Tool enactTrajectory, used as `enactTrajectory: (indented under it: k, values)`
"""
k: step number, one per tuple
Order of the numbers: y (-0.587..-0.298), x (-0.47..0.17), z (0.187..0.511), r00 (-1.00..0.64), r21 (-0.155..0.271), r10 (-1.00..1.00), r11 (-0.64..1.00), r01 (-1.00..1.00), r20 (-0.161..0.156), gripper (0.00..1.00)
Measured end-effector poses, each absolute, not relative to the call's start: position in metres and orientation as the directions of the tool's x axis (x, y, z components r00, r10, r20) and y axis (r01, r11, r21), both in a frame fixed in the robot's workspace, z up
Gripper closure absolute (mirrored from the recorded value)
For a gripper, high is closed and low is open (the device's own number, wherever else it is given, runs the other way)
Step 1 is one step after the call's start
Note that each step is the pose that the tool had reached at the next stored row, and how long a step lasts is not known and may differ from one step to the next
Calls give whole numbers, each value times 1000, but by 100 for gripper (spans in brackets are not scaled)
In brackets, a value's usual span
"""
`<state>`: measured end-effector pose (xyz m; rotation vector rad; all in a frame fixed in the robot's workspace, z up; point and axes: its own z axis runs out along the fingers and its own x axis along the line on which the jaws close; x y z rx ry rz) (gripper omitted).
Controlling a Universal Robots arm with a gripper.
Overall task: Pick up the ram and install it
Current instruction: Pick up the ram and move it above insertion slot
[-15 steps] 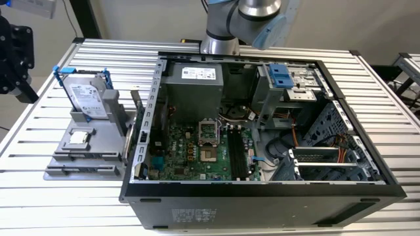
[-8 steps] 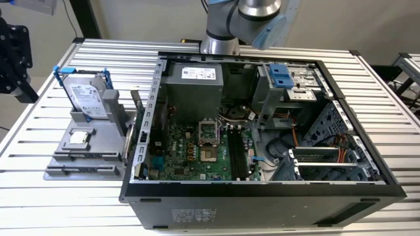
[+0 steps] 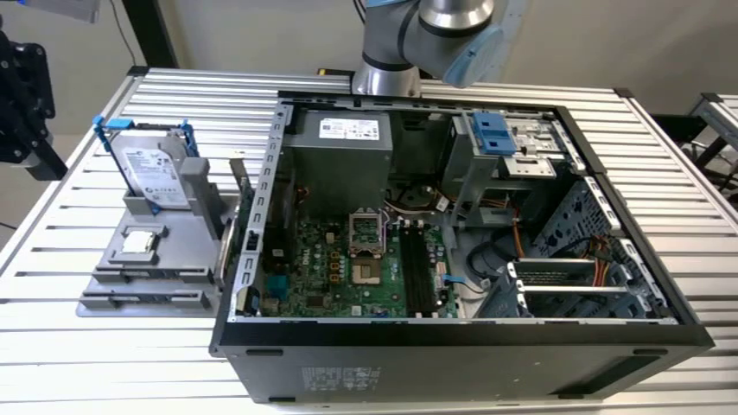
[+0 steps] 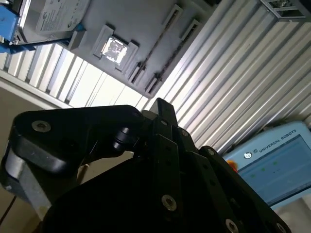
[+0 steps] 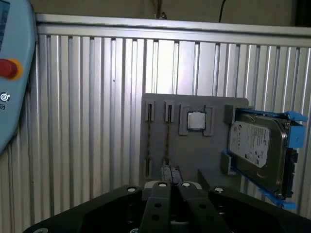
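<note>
In both wrist views the ram shows as thin edge-on strips (image 5: 167, 138) (image 4: 154, 42) standing in the slots of a grey holder (image 5: 194, 155). My gripper (image 5: 170, 175) hangs well above that holder, its black fingers (image 5: 158, 204) drawn together and shut on nothing. The same holder (image 3: 121, 264) lies on the table at the exterior view's left, beside the open computer case (image 3: 461, 333). Inside the case, the motherboard's long black slots (image 3: 420, 270) run front to back. The arm (image 3: 444, 30) rises behind the case.
A silver hard drive in a blue frame (image 5: 257, 145) (image 3: 150, 164) and a small square processor chip (image 5: 196, 120) (image 3: 138, 241) share the holder. A teach pendant with a red button (image 5: 9, 68) lies on the slatted metal table (image 3: 92, 363). Cables and drive cages (image 3: 565, 277) crowd the case.
</note>
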<state>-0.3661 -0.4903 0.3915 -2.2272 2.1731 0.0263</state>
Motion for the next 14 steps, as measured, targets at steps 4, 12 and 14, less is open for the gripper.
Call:
enactTrajectory:
  k: [4,12,14]
  values:
    - [-490,-366,391,75,-10,-997,-75,-997,-33,100]
    - [-490,-366,392,140,-10,-990,-139,-990,-33,100]
    - [-490,-366,392,140,-9,-990,-139,-990,-33,100]
